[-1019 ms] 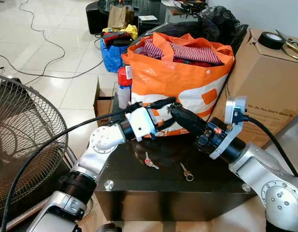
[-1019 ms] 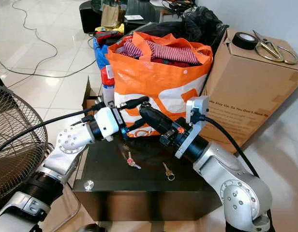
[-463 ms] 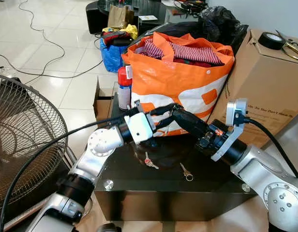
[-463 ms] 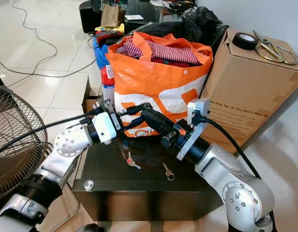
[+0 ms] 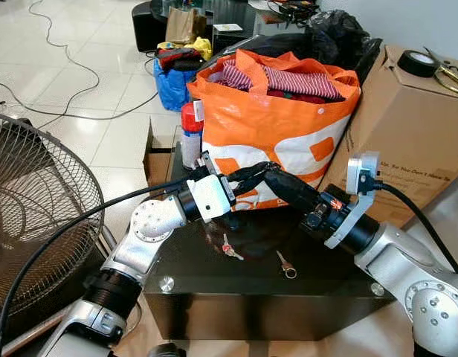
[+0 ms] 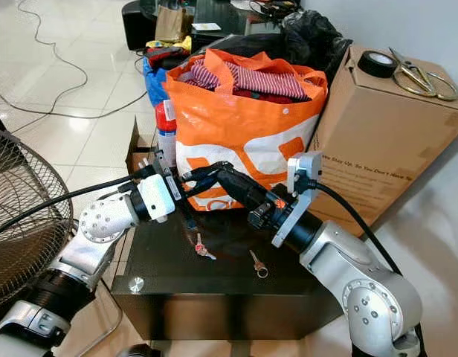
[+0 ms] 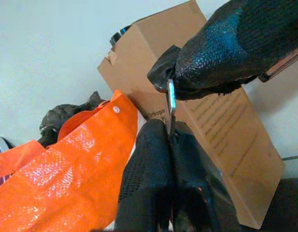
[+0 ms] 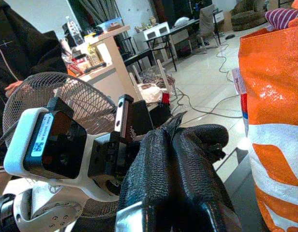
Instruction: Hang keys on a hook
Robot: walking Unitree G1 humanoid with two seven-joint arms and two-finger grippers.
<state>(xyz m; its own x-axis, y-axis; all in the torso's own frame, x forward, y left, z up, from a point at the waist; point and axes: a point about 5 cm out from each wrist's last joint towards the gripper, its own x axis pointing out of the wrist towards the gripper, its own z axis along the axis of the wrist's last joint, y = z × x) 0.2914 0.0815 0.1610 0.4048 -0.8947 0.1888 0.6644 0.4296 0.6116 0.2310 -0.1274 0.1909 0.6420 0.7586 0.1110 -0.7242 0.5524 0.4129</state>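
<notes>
I have both grippers meeting in mid-air above the black table (image 5: 214, 286), right in front of the orange bag (image 5: 288, 126). The right gripper (image 5: 268, 175) has its fingers pressed together, and in the left wrist view a thin metal piece (image 7: 170, 99) sits pinched at their tips; I take it for a key ring or hook, but it is too slim to name for sure. The left gripper (image 5: 247, 177) also looks closed, its tips touching the right one's around that same piece. Two keys lie loose on the table below: one with a red tag (image 5: 230, 248) and a plain one (image 5: 286, 265) just beside it, both well under the arms. My worry is the handover: with two closed grippers crowded on one sliver of metal, a slight pull or twist could flick it free and drop it behind the table or into the bag. Neither key is being carried, and I see no obvious wall hook anywhere.
</notes>
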